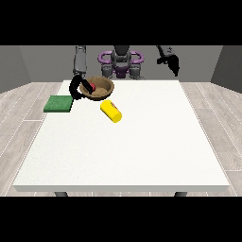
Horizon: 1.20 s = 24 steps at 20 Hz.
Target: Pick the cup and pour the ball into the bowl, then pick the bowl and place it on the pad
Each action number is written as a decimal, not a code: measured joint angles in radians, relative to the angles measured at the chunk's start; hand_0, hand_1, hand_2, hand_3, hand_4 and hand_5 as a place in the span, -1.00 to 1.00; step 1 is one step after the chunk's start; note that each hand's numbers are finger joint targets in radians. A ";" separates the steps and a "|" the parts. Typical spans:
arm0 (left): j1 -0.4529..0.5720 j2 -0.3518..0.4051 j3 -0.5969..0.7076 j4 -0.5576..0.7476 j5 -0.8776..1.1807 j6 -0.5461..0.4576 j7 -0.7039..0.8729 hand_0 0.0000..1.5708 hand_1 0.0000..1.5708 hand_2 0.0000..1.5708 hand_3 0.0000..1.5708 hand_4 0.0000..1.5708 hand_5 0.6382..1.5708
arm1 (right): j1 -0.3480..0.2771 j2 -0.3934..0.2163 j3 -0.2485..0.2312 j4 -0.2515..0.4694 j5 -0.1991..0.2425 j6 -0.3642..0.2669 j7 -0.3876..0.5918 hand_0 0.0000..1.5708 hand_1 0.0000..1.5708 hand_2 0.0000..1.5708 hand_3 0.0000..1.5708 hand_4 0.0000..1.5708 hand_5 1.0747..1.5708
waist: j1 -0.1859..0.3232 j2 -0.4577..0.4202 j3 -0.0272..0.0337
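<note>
1. The bowl (98,89) (brown) sits on the table (142,151) near its far edge, at the view's left, with the red ball (93,87) inside it.
2. The hand at the view's left (76,88) is at the bowl's left rim; its fingers seem to curl round that rim, though the view is too small to be sure.
3. The yellow cup (111,111) lies on its side just in front of the bowl, apart from it.
4. The green pad (58,104) lies flat, left of the bowl, close beside that hand.
5. The hand at the view's right (173,63) hangs raised above the far right corner, holding nothing; whether its fingers are spread or curled I cannot tell.
</note>
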 measured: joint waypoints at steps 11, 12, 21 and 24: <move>0.105 0.040 0.064 0.051 0.031 -0.018 -0.021 -1.00 -1.00 -1.00 -1.00 0.30 0.70 | -0.029 -0.146 -0.018 -0.132 -0.040 0.201 0.284 1.00 1.00 1.00 -0.41 0.06 0.99 | -0.113 -0.104 0.0115; 0.102 0.037 0.062 0.046 0.029 -0.016 -0.022 -1.00 -1.00 -1.00 -1.00 0.31 0.70 | -0.027 -0.162 -0.027 -0.143 -0.045 0.213 0.284 1.00 1.00 1.00 -0.41 0.06 0.99 | -0.113 -0.091 0.0120; 0.028 0.138 0.155 0.004 0.126 -0.121 -0.051 -1.00 -1.00 -1.00 -1.00 0.68 0.98 | -0.052 -0.324 -0.157 -0.111 -0.100 0.287 0.187 1.00 1.00 1.00 -1.00 0.13 1.00 | -0.044 0.062 0.0130; 0.004 0.243 0.245 0.013 0.202 -0.201 -0.061 -1.00 -1.00 -1.00 -1.00 0.64 1.00 | -0.045 -0.367 -0.205 -0.088 -0.127 0.304 0.131 1.00 1.00 1.00 -1.00 0.11 1.00 | -0.015 0.112 0.0133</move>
